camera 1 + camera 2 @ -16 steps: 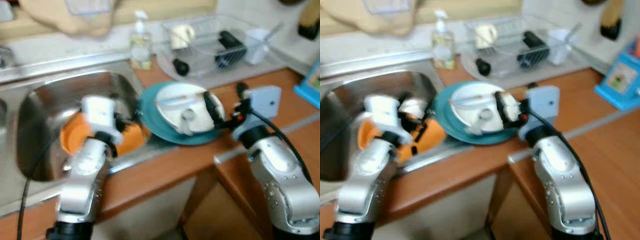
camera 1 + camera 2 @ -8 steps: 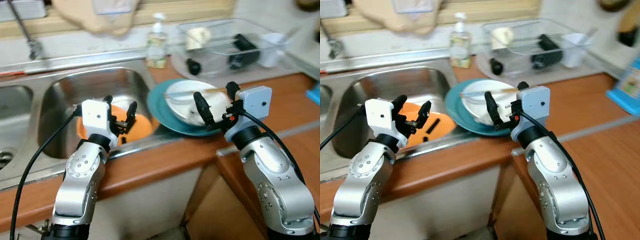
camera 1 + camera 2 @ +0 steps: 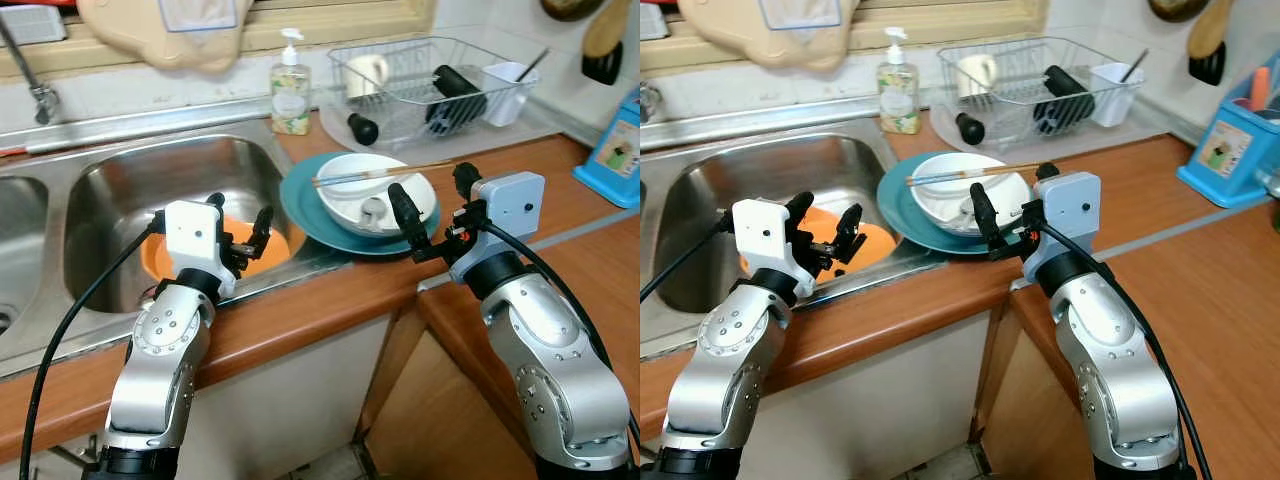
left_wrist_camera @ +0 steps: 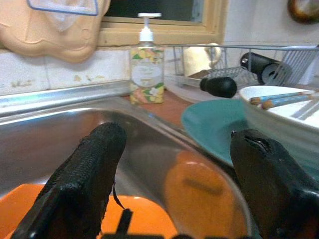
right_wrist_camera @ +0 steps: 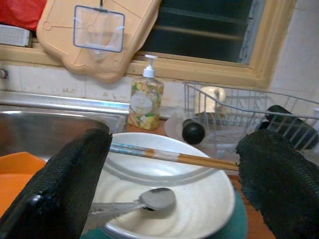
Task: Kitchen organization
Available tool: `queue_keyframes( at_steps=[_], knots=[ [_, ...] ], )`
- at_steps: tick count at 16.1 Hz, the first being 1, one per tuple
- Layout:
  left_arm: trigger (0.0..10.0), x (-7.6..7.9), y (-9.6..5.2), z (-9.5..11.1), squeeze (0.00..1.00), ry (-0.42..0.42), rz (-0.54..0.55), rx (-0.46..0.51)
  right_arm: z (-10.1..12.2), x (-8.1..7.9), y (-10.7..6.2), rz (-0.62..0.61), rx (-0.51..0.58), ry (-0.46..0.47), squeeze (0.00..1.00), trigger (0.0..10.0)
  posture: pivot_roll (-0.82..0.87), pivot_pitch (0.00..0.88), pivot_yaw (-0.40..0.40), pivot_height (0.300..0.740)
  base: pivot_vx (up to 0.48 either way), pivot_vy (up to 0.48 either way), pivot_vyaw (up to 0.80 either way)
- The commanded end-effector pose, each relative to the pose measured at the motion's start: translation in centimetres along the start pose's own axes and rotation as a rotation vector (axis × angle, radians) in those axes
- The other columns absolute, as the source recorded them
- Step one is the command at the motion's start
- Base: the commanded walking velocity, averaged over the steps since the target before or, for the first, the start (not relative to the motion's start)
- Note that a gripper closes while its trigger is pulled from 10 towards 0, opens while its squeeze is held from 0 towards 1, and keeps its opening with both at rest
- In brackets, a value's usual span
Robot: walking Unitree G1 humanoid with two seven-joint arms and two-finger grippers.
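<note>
We see a wooden bench (image 3: pixel 330 310) with a steel sink (image 3: pixel 150 190) set in it. An orange plate (image 3: pixel 160 262) lies in the sink basin. A teal plate (image 3: pixel 305 205) sits on the bench just beside the sink, its edge overhanging the basin rim. On it rests a white bowl (image 3: pixel 345 185) with a metal spoon (image 5: pixel 144 200) inside and a pair of chopsticks (image 3: pixel 380 174) laid across its rim.

Left gripper (image 3: pixel 240 235) hovers above the sink's front edge, over the orange plate, fingers (image 4: pixel 84 174) spread apart, holding nothing. Right gripper (image 3: pixel 430 210) hovers at the near edge of the teal plate, facing the bowl, fingers (image 5: pixel 60 184) spread wide, nothing between them.

Behind, a soap dispenser bottle (image 3: pixel 290 95) stands on the bench by the sink's back right corner. A wire dish rack (image 3: pixel 430 80) sits further along the bench, holding a cup (image 3: pixel 370 72) and a black item we can't identify; a white utensil holder (image 3: pixel 503 92) is at its end. A beige cutting board (image 3: pixel 160 30) hangs above the sink. A blue box (image 3: pixel 612 145) stands at the bench's right edge.
</note>
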State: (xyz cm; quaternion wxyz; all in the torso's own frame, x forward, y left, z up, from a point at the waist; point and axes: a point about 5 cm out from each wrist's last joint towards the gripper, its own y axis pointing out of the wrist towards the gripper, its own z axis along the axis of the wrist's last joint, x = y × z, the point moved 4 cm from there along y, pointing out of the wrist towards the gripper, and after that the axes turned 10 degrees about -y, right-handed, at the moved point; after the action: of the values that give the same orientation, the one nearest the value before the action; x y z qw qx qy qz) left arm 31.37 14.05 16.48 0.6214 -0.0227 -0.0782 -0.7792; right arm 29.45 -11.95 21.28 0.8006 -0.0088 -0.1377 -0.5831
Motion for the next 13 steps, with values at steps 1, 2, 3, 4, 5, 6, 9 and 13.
queue_keyframes(
  at_steps=[1,2,3,4,5,6,9,13],
  knots=[
    [10.0,-0.1,0.2,0.1,0.0,0.014,0.006,-0.007,0.2,0.2,0.0,-0.009,0.009,-0.01,0.0,10.0,-0.13,0.0,0.016,0.74,0.0,0.0,0.0],
    [10.0,-0.2,0.2,0.1,0.0,0.014,0.01,-0.007,0.2,0.2,0.0,-0.008,0.01,-0.009,0.0,10.0,-0.13,0.0,0.014,0.74,0.0,0.0,0.0],
    [10.0,-0.2,0.1,0.0,0.0,0.014,0.013,-0.009,0.3,0.2,0.1,-0.007,0.011,-0.008,0.0,10.0,-0.13,0.0,0.014,0.74,0.0,0.0,0.0],
    [10.0,-0.2,0.1,0.0,0.0,0.013,0.013,-0.011,0.3,0.2,0.1,-0.007,0.011,-0.008,0.0,10.0,-0.13,0.0,0.013,0.74,0.0,0.0,0.0],
    [10.0,-0.2,0.1,-0.1,0.0,0.011,0.012,-0.013,0.3,0.2,0.1,-0.007,0.013,-0.009,0.0,10.0,-0.13,0.0,0.012,0.74,0.0,0.0,0.0],
    [10.0,-0.1,0.1,-0.1,0.0,0.011,0.011,-0.014,0.4,0.3,0.1,-0.01,0.016,-0.011,0.0,10.0,-0.13,0.0,0.013,0.74,0.0,0.0,0.0],
    [10.0,0.0,0.1,-0.2,0.0,0.017,-0.003,-0.021,0.8,0.8,0.2,-0.023,0.032,-0.038,0.0,10.0,-0.14,0.0,0.019,0.74,0.0,0.0,0.0],
    [10.0,-0.2,0.3,-0.1,0.0,0.047,-0.044,-0.031,1.7,1.4,1.0,0.071,0.07,-0.13,1.0,10.0,-0.14,0.0,0.02,0.74,0.0,0.0,0.0]
  ],
)
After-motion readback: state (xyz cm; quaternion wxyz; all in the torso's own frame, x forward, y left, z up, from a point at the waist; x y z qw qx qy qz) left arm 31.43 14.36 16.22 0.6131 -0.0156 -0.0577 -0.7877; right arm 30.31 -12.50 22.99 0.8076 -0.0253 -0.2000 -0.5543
